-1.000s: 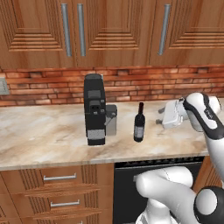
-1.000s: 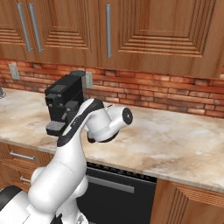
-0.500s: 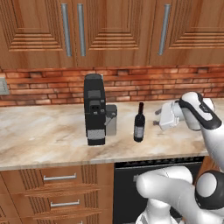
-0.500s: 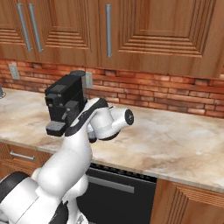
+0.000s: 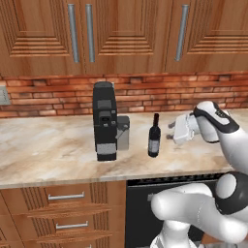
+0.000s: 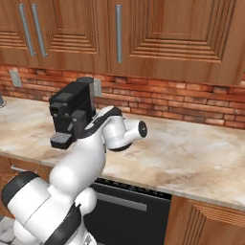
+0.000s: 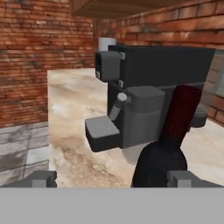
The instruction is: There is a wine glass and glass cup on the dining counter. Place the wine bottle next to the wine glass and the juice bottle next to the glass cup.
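The wine bottle, slim and dark with a dark red top, stands upright on the marble wall counter, just right of a black coffee machine. My gripper hovers level with the bottle, a short way to its right, and points left at it. It is open with nothing between its fingers. In the hand view the wine bottle looms close, off toward the right fingertip, and my gripper stays clear of it. The wine glass, glass cup, juice bottle and dining counter are out of view.
The coffee machine with its grey jug stands left of the bottle, also in the hand view behind the bottle as the coffee machine. A brick wall backs the counter under wooden cabinets. Bare counter stretches to the right.
My gripper has moved left along the counter, closer to the wine bottle, still open. The bottle and coffee machine have not moved.
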